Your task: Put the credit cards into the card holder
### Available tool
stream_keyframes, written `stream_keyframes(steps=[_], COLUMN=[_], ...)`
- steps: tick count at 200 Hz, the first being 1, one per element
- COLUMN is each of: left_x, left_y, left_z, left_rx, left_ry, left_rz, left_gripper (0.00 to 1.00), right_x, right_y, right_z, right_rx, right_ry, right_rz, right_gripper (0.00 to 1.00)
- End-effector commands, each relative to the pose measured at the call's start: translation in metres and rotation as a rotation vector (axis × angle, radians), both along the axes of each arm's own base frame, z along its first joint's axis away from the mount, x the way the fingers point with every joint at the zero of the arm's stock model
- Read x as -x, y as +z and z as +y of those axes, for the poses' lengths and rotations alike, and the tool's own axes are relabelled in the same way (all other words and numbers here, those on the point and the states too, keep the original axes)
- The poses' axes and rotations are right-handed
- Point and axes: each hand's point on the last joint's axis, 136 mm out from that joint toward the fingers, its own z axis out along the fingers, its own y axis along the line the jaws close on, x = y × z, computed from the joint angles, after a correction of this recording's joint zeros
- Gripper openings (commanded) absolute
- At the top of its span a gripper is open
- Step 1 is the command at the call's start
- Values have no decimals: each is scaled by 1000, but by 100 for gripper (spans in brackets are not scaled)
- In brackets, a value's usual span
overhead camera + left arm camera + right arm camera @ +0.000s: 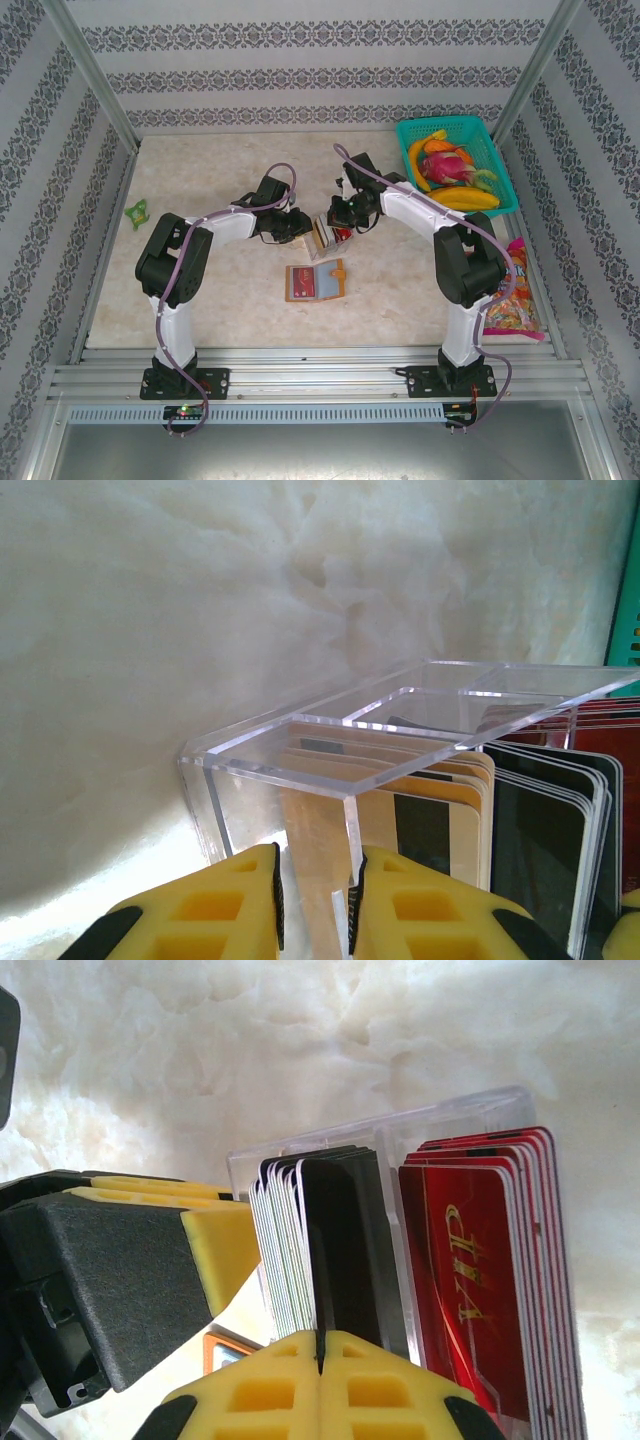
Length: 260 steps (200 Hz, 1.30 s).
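Item: credit cards (470,1260), thin, stiff and light, probably slick-faced. They stand on edge in tight stacks inside the clear box (400,720), near the open card holder (315,281) on the table. Best taken singly by the exposed top edge. The right gripper (320,1345) is clenched on a black card (335,1250). The left gripper (317,890) pinches the box wall.

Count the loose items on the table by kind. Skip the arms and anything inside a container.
card holder: 1
clear box: 1
basket: 1
snack bag: 1
green toy: 1
Total: 5
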Motion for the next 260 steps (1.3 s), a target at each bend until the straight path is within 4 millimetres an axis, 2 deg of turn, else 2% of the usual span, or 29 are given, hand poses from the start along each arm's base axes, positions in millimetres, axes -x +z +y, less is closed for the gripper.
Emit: stream_keyframes(steps=[1,45,92,111,140,184,224,260], left_x=[34,34,33,33,33,32,31,30], left_y=[-35,-35,-33,-33,-34,-33,-29,-27], left_z=[10,10,9,9,9,8,7,7], left_rx=[-80,-79,-82,-82,-82,-83,-79,-75], left_ry=[-10,-11,-14,-15,-13,-16,-16,-15], left_rz=[142,144,141,141,144,140,133,126], left_gripper=[23,23,23,23,23,23,23,23], right_x=[2,3,3,3,2,3,8,7], right_y=[16,23,16,12,9,29,37,30], right_z=[2,-21,-30,-38,-38,-36,-26,-15], right_rx=[-52,36,87,200,251,227,152,191], right_ry=[4,-37,-41,-33,-18,-22,4,44], right_rz=[-13,-59,-59,-80,-85,-138,-138,-138], right_gripper=[0,0,0,0,0,0,0,0])
